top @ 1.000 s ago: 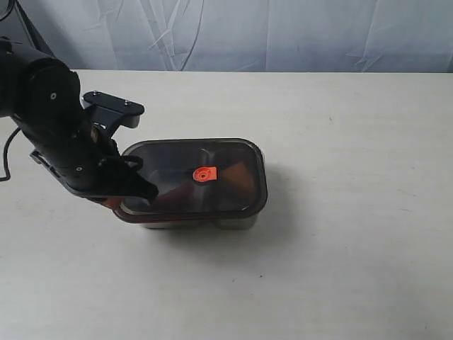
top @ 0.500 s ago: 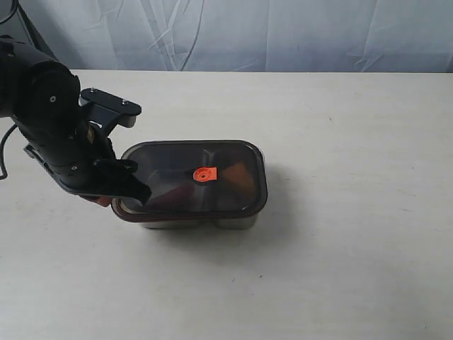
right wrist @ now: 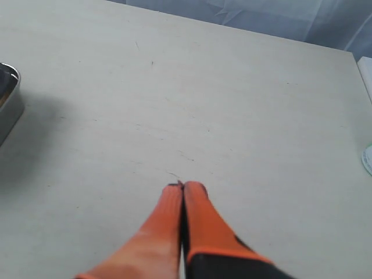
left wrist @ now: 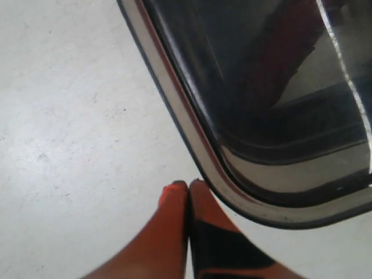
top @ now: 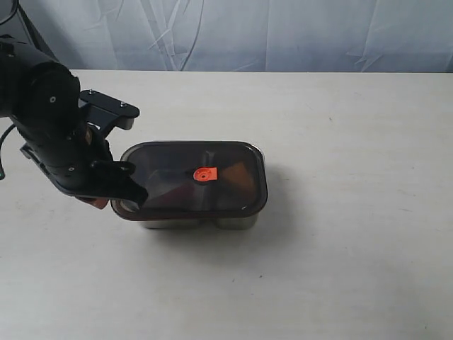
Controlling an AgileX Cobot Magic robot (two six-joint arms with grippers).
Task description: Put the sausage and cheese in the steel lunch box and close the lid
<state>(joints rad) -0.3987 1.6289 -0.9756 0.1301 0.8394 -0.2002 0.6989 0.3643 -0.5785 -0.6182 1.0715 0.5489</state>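
Observation:
The dark smoky lid (top: 177,166) with its orange-red valve tab (top: 204,174) lies on top of the steel lunch box (top: 233,222), covering it. Through the lid I make out the orange cheese wedge (top: 238,174) and a dim dark red shape that is the sausage (left wrist: 282,64). My left gripper (left wrist: 189,185) is shut with nothing in it, its tips right beside the lid's (left wrist: 273,116) rounded left corner well above the table. In the exterior view only its orange tip (top: 101,202) shows under the black arm. My right gripper (right wrist: 183,186) is shut and empty over bare table.
The black left arm (top: 49,120) stands over the table left of the box. A corner of the lunch box (right wrist: 9,96) shows in the right wrist view, and a white object (right wrist: 367,160) sits at that frame's edge. A grey curtain (top: 283,32) hangs behind the table.
The left arm has drawn back a little to the left, off the lid's left end. The lid has not slid along with it.

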